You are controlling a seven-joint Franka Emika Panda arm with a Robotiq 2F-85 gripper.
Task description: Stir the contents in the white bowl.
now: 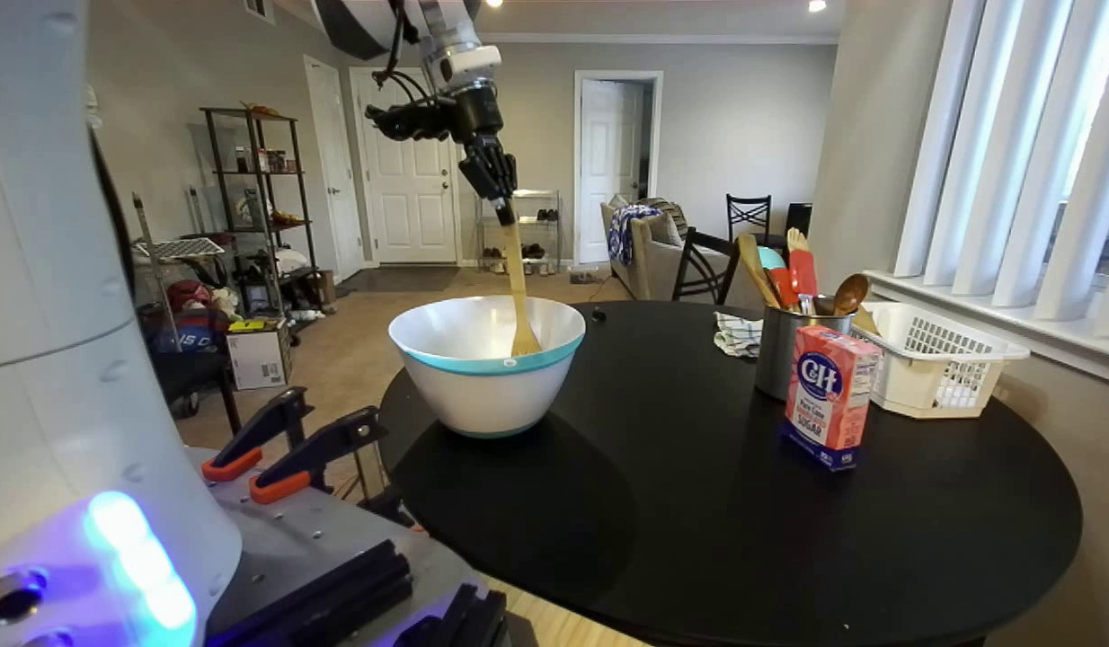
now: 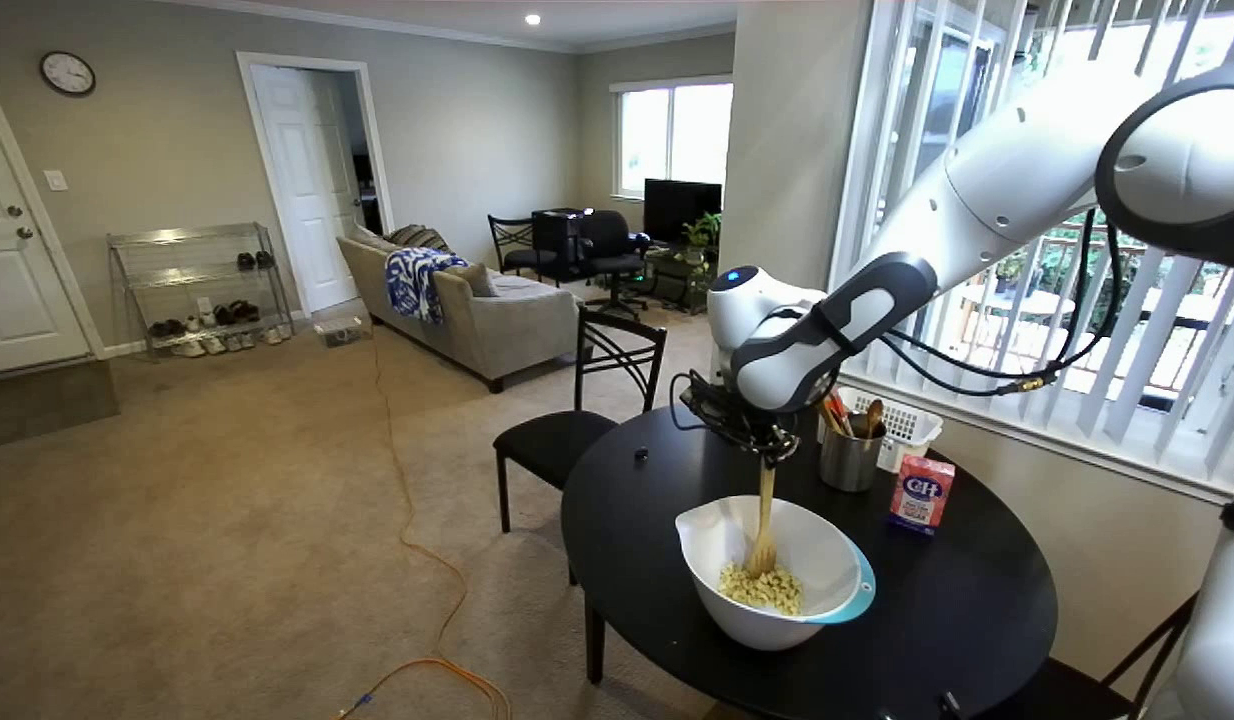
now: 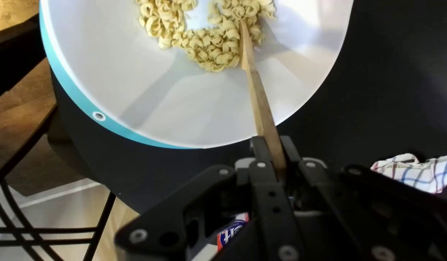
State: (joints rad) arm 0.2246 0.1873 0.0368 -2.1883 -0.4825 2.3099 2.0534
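Beneath the white bowl (image 1: 483, 397), a round black surface (image 1: 725, 530) was shown, and near that surface's edge the bowl was set upright, its rim partly banded in teal. No brace was seen on it, so it might be dragged off that edge, or tipped, if its wall were pushed too hard. Well apart from the bowl, a slatted basket (image 1: 909, 382), a metal utensil canister (image 2: 847, 462) and a sugar carton (image 1: 829, 400) were placed; all were judged to be out of the stir's reach. Higher than the bowl's rim, the gripper (image 3: 274, 145) was clamped on the handle of a wooden utensil (image 3: 262, 105); the handle could be twisted in that hold if the blade were caught against the wall. Inside the bowl, the blade was set among curled pasta pieces (image 3: 212, 54), gathered in an arc around a bare patch. Stirring was judged to be in hand; if too quick a sweep were made, pieces might be flung over the rim.
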